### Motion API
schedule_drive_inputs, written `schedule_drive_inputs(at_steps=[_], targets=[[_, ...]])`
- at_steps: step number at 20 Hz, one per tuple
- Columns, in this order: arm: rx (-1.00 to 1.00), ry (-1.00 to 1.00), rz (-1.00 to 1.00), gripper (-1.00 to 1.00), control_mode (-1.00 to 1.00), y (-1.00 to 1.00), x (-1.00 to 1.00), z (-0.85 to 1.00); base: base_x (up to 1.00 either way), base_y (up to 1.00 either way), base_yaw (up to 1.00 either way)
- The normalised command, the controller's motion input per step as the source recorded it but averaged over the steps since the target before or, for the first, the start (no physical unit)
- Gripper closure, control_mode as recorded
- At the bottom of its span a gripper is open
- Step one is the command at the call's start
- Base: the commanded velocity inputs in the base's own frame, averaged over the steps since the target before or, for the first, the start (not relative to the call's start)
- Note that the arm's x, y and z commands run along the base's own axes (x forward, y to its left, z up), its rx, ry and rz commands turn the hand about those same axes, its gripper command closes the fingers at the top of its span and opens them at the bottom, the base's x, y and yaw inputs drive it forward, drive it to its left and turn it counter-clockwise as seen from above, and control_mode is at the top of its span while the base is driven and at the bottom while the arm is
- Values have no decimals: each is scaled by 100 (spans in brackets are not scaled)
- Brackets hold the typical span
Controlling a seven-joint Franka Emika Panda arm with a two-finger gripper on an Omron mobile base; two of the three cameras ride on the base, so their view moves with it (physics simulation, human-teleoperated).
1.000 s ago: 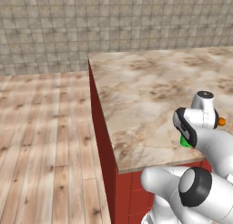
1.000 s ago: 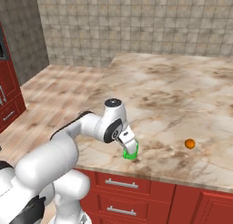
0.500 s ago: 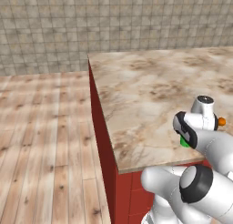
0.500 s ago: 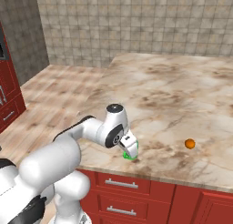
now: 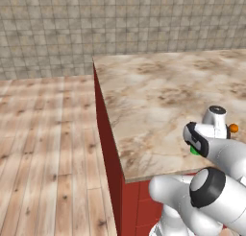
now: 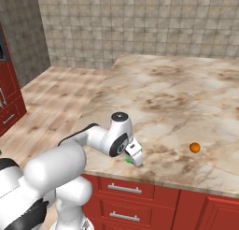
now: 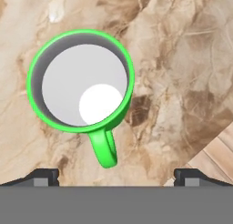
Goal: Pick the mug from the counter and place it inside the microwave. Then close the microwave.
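Observation:
The green mug (image 7: 81, 82) stands upright on the marbled counter (image 7: 182, 59), seen from straight above, its handle (image 7: 103, 148) pointing toward my hand. My gripper (image 7: 119, 177) hangs over it, open, with the fingertips (image 7: 43, 176) spread wide to either side of the handle and nothing held. From the right base view my gripper (image 6: 135, 158) is low at the counter's (image 6: 177, 98) front edge, and only a sliver of the mug (image 6: 128, 160) peeks out beside it. The left base view shows a green patch of the mug (image 5: 194, 150) under my wrist.
A small orange ball (image 6: 194, 147) (image 5: 233, 128) lies on the counter to the right of the mug. The counter's edge runs close to the mug, with wooden floor (image 5: 48, 134) beyond. Red drawers (image 6: 126, 191) sit below, and a red cabinet (image 6: 7, 103) stands far left.
My hand has come down over the mug, so less of its green shows in the right base view. The mug and the ball have stayed in place.

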Motion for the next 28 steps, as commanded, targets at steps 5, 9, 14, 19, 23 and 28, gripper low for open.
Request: schedule_drive_inputs(at_steps=[5,9,14,19,23,28], targets=[[-3,-6,0,-100,-100,-12,4,-13,0,0,0],[-4,-8,0,-100,-100,-9,9,-11,0,0,0],[-3,-7,0,-100,-100,0,10,-4,0,0,0],[0,-3,0,-100,-100,0,3,0,0,0,0],[0,0,0,-100,-100,0,0,0,0,0,0],[0,0,0,-100,-100,0,1,0,0,0,0]])
